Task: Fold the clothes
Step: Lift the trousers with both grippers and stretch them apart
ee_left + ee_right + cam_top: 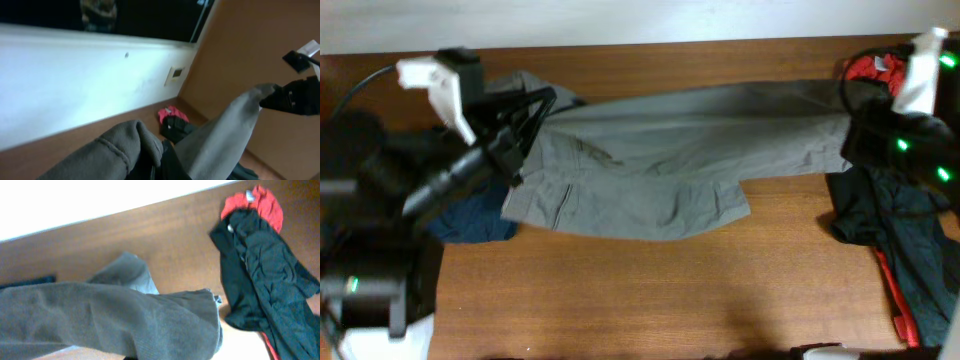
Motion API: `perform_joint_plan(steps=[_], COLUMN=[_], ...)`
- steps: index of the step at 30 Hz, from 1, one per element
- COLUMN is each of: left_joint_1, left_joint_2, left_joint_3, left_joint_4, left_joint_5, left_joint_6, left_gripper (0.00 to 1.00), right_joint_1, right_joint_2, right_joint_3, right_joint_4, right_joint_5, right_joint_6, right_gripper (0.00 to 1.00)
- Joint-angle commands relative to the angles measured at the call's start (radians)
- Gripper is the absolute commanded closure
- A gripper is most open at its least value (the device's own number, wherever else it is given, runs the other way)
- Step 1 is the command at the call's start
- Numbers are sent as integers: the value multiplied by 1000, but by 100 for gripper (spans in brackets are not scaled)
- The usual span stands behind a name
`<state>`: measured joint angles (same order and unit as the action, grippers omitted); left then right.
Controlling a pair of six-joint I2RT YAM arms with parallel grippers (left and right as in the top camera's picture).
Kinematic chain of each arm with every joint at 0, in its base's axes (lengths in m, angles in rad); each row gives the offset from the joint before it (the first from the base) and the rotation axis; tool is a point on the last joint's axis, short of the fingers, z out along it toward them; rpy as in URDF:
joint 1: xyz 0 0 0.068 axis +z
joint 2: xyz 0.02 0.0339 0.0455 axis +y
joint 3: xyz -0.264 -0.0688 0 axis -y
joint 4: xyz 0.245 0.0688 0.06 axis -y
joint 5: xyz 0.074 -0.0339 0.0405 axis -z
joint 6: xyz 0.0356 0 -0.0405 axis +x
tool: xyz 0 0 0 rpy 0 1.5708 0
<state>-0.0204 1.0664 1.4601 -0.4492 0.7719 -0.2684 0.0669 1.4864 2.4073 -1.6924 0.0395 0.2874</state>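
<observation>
Counter: the brown wooden counter carries the work.
Shorts: mid-grey woven cotton shorts are stretched above its far half, with the lower edge sagging over the wood.
Left tool: the left tool is clamped on the shorts' left end.
Right tool: the right tool is clamped on the opposite end.
Advice: tension both ends evenly and lower the cloth flat before creasing.

Left tool clamped, right tool clamped, arms apart

Matt grey woven cloth shorts hang above a smooth wooden table.
</observation>
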Motion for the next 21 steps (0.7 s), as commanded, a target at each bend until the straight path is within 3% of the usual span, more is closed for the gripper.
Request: perform_joint_plan(steps=[1,9,15,21], left_joint_1=[10,11,10,10], left_joint_2=[-76,-105,-93,-93], left_joint_3=[62,234,272,276], left_joint_4=[-1,-35,-30,56], left_joint_5=[-54,-12,-13,101], left_joint_6=[35,0,-23,-34], left_gripper=[99,99,99,99], right_joint_1=[-15,-15,-15,-15], right_joint_2=[-62,-180,-237,-253], right_joint_3=[56,78,89,190], right_joint_4=[-6,-6,5,1], right_joint_5=[62,35,38,47], right_joint_6=[1,1,1,2], right_gripper=[96,96,96,96])
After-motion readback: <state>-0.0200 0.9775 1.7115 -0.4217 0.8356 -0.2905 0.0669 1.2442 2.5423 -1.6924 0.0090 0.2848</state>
